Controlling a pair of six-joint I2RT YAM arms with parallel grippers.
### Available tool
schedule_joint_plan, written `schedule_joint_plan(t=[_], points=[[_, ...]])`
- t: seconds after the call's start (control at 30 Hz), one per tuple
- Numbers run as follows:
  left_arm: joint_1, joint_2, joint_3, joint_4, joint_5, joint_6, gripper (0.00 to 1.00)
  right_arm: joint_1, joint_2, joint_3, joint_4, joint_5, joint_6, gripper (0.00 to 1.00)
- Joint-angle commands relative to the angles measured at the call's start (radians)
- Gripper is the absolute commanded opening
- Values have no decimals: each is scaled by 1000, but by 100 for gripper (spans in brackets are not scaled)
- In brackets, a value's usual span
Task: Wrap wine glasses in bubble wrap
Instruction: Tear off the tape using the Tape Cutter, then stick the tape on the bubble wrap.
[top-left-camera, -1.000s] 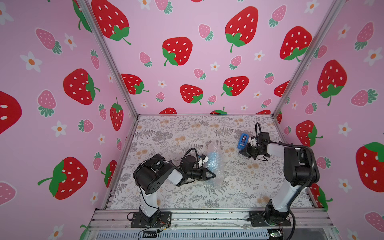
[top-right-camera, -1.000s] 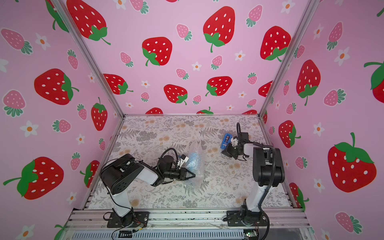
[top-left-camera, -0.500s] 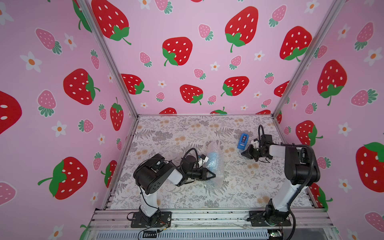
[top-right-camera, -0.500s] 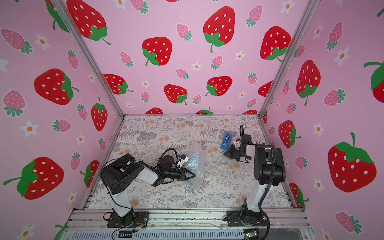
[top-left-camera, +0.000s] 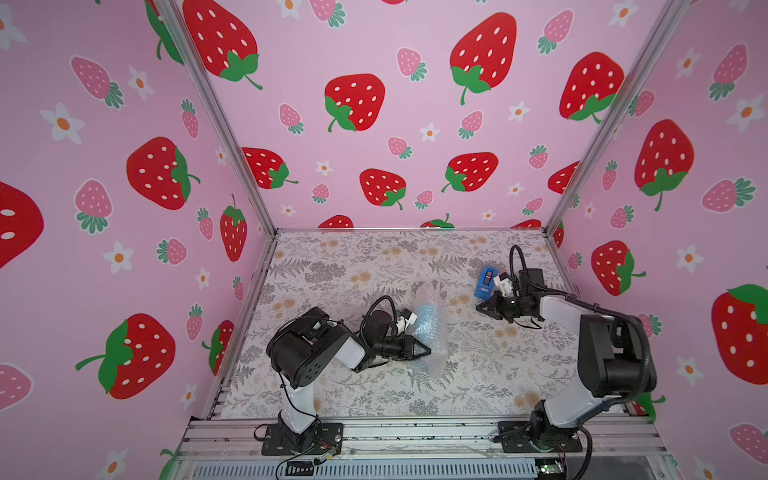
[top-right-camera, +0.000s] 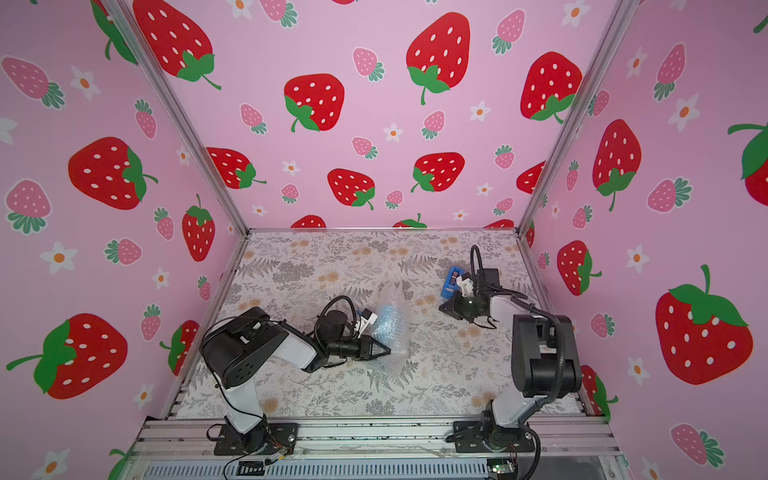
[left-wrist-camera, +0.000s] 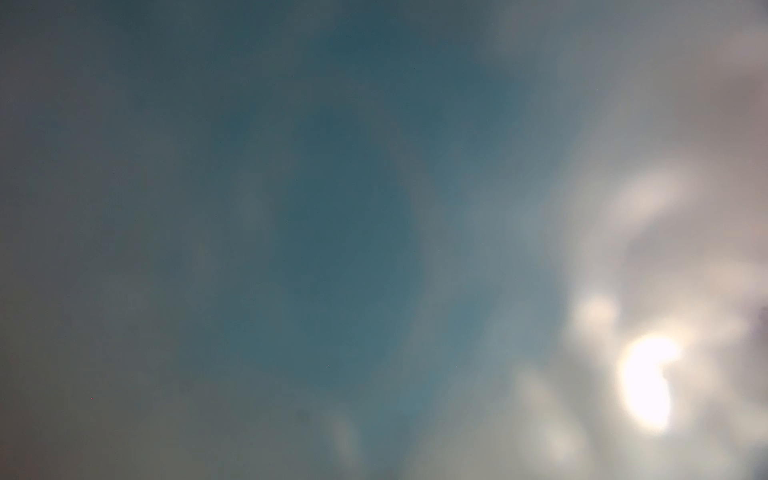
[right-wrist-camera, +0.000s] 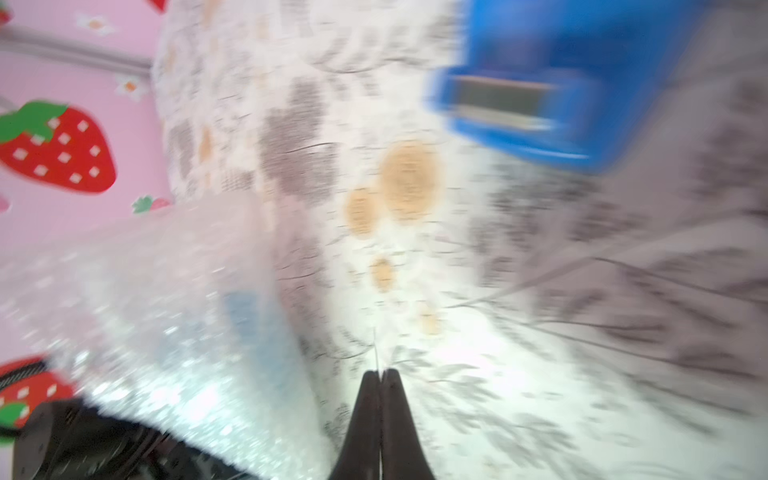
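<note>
**Slight retreat by the right gripper (top-left-camera: 478, 308)**

Pressed together, it is drawing away from the tape dispenser (top-left-camera: 485, 282). The left gripper (top-left-camera: 426, 353) is still pinching the bubble wrap (top-left-camera: 424, 297), with the goblet (top-left-camera: 427, 318) under the wrap just beyond its tips. The left wrist view is giving only a blue blur.

Red strawberries dot pink enclosure walls (top-left-camera: 291, 54); grey ferns and tan blooms pattern the table cover (top-left-camera: 332, 257); a light-blue plastic goblet (top-left-camera: 426, 318) tints clear bubble wrap (top-left-camera: 424, 295).

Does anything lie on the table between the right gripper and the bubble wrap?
Nothing visible does. Only bare table separates the right gripper from the bubble wrap; the blue tape dispenser stands beside the gripper, farther back, off that path.
</note>
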Motion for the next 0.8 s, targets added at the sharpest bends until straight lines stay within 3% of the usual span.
schedule_joint_plan(t=[0.0, 0.3, 0.5, 0.77], points=[[15, 26, -19, -189, -53, 77, 8, 140, -76, 60, -157, -69, -221, 0], [27, 1, 6, -271, -24, 125, 7, 484, -63, 243, -521, 13, -458, 0], [29, 13, 4, -246, -34, 107, 7, 550, 61, 380, -695, 103, -465, 0], [29, 40, -7, -192, -31, 86, 7, 560, 129, 414, -714, 130, -438, 0]])
